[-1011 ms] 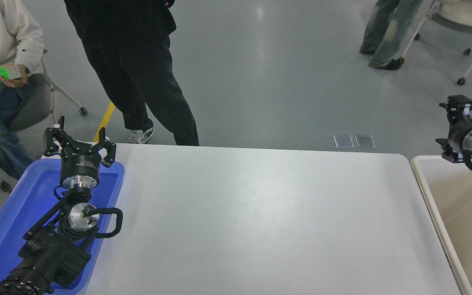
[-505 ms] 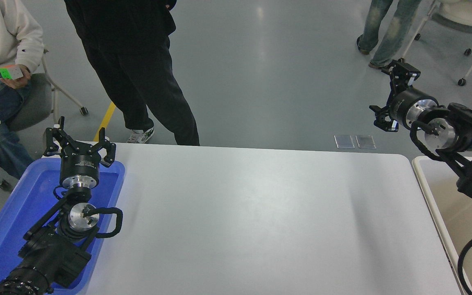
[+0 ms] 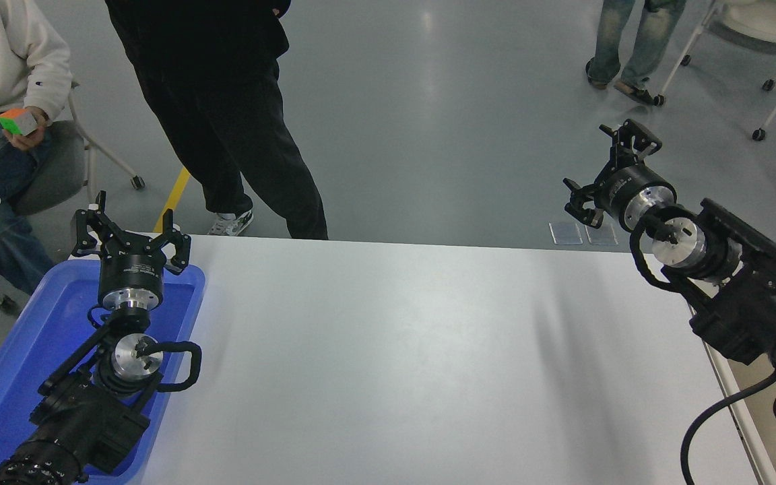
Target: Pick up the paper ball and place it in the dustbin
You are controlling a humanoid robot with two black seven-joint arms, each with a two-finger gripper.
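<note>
Our left gripper (image 3: pixel 131 232) hangs spread open and empty above the blue tray (image 3: pixel 17 350). Far to its right, our right gripper (image 3: pixel 605 174) also gapes empty past the white table (image 3: pixel 388 364), the dustbin (image 3: pixel 758 411) behind and below it. We see no paper ball.

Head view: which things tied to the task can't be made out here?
- Paper ball: not seen anywhere in the head view; whether it lies in the dustbin is unknown.
- Dustbin: mostly hidden by the right arm and cut off by the right edge.
- Right gripper: empty; open.
</note>
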